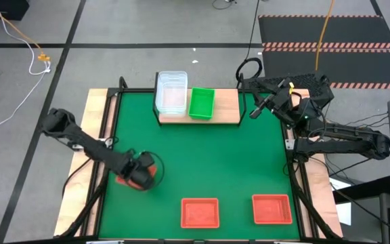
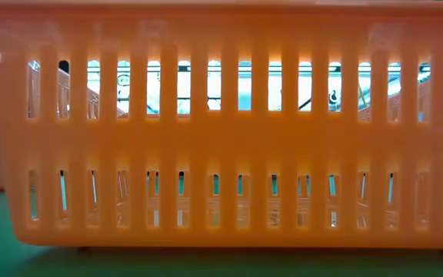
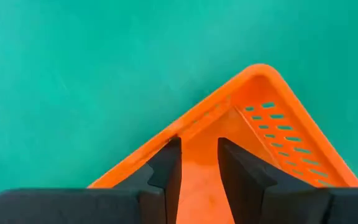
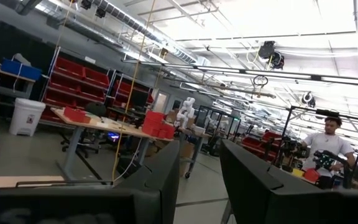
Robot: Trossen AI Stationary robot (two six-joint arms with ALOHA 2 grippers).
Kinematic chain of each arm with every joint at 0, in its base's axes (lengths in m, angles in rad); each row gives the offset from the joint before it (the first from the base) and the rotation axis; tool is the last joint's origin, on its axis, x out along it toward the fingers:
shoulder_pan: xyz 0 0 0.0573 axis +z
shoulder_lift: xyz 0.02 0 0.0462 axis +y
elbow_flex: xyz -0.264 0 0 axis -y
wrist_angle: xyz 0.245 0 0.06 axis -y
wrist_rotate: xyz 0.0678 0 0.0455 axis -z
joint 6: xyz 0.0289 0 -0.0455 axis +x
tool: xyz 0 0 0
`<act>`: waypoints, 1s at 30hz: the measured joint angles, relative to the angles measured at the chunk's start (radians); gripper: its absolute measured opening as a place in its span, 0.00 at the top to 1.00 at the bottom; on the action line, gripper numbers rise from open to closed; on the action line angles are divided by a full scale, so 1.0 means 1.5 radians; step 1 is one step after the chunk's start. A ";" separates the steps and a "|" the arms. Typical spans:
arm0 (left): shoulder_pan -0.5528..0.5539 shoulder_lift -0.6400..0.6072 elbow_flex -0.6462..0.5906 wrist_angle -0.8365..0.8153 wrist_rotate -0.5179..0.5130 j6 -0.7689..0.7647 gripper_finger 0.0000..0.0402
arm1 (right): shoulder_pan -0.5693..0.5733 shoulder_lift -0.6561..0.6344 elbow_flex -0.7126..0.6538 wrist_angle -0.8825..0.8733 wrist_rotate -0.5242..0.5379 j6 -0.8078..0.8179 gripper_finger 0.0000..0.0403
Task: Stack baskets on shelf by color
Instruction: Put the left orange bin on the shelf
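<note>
In your low view a red-orange basket (image 2: 221, 131) fills the frame — its right edge cut off, the table behind hidden.

Arms: my two arms are dark, nearly black, built of jointed tube-like links.
Left arm (image 1: 80, 139): a rounded black wrist housing sits at its end.
Right arm (image 1: 344, 139): black cables loop beside its upper links, with a small yellow mark near the wrist.
Fingers (image 3: 166, 171): flat, matt black, wedge-shaped, with straight inner faces.
Right fingers (image 4: 166, 177): the same dark, blocky pair.
</note>
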 joint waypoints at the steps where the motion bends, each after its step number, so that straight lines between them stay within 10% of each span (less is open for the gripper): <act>1: 0.017 0.000 0.000 0.007 -0.023 0.023 0.74 | 0.000 0.000 0.000 0.000 0.000 0.000 0.72; 23: 0.129 0.058 0.098 0.051 0.029 -0.091 0.63 | 0.000 0.000 0.000 -0.004 0.001 0.000 0.72; 30: 0.142 0.112 0.098 0.052 0.139 -0.073 0.59 | 0.000 0.000 0.000 -0.003 0.001 0.001 0.72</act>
